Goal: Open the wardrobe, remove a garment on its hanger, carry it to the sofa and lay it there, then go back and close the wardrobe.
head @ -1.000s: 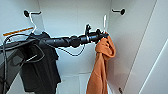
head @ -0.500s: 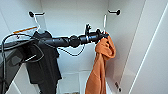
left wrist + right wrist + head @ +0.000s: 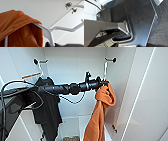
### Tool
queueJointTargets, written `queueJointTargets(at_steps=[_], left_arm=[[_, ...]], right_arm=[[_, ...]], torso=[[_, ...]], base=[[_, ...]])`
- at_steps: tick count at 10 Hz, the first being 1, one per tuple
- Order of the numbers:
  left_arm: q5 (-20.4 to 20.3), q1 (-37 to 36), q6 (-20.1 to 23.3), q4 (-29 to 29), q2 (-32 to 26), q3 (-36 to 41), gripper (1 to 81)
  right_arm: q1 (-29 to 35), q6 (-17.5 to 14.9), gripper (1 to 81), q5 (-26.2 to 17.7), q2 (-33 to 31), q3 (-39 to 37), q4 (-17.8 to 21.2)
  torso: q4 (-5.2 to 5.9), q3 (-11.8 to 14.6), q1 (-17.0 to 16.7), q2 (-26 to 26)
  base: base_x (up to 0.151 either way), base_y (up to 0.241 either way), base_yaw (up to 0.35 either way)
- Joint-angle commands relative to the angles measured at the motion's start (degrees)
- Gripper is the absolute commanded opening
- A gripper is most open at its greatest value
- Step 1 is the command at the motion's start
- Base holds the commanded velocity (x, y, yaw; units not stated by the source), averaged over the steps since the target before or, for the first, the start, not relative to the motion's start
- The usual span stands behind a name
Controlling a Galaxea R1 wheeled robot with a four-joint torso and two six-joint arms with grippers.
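Wardrobe point(image 3: 140, 92) stands open in front of me, white inside, door swung out on my right side. That step is done.

My left arm reaches in from the left, across the cabinet, to the hoodie point(image 3: 100, 112). Left claw point(image 3: 105, 84) sits at the top of the orange cloth, right where the hanger point(image 3: 50, 31) meets it. From the head view the claw looks clenched on the hanger's neck, though cloth bunches around it and I cannot make out the fingers themselves. In the left wrist view the white hanger rises close to the camera, one shoulder tucked under the orange fabric, the hook curving away toward a metal fitting point(image 3: 70, 5) on the white panel.

Hoodie hangs in a long drape from the claw, bunched near the top, tail falling toward the wardrobe floor. Whether the hook is on or off the rail I cannot tell; I judge the lift-out is in hand, not finished.

Black T-shirt point(image 3: 47, 112) hangs to the left of the hoodie, well apart from it, partly behind my arm.

Right claw: the right wrist view gives dark robot parts and dark floor; the claw is open.

Left to do, by my reckoning: get the hoodie clear of the wardrobe, carry to sofa, lay it down, return, shut doors
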Motion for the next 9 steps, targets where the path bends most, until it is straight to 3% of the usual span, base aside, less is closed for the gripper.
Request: queueJointTargets(at_steps=[1,9], left_arm=[[-5.28,-11.58,0.84,1.62,-0.20,-0.01,1.0],[-6.16,-10.00,0.84,2.42,-0.99,1.49,1.0]], right_arm=[[1.58,-0.19,81.1,-3.39,0.42,0.16,0.46],[1.66,-0.19,81.1,-3.39,0.43,0.25,0.28]], torso=[[0.00,0.00,0.00,0.00],[0.00,0.00,0.00,0.00]], base=[[-0.130,0.000,0.000],[-0.133,0.000,0.000]])
